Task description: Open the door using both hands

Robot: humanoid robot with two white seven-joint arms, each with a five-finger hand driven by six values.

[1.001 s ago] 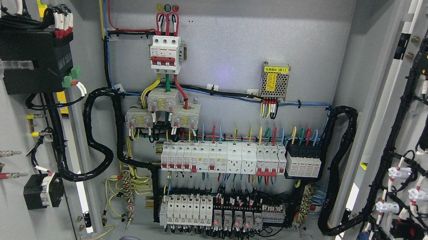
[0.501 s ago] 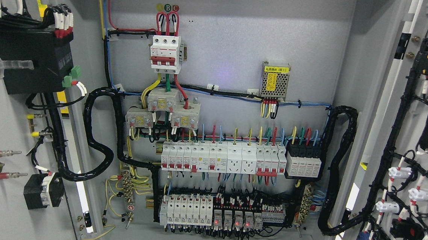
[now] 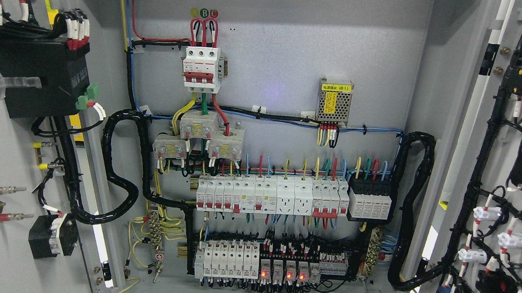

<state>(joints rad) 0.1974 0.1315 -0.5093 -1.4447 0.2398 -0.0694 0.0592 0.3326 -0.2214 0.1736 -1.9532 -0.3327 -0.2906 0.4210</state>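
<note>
Both doors of the grey electrical cabinet stand swung wide. The left door [image 3: 7,156] fills the left edge and shows its inner face with a black box and wiring. The right door [image 3: 518,150] fills the right edge, its inner face covered with black cable looms and white fittings. Between them the cabinet's back panel [image 3: 277,51] is fully exposed. Neither of my hands nor any arm shows in the head view.
On the back panel sit a red-and-white main breaker [image 3: 201,68], a small meshed power supply [image 3: 334,102], a row of white breakers [image 3: 271,198] and a lower terminal row [image 3: 271,264] with red lamps lit. Thick black conduits [image 3: 410,212] loop at both sides.
A grey rounded part at the bottom edge, seen one second ago, slid right and dropped out of view. The whole scene has shifted down slightly in the picture.
</note>
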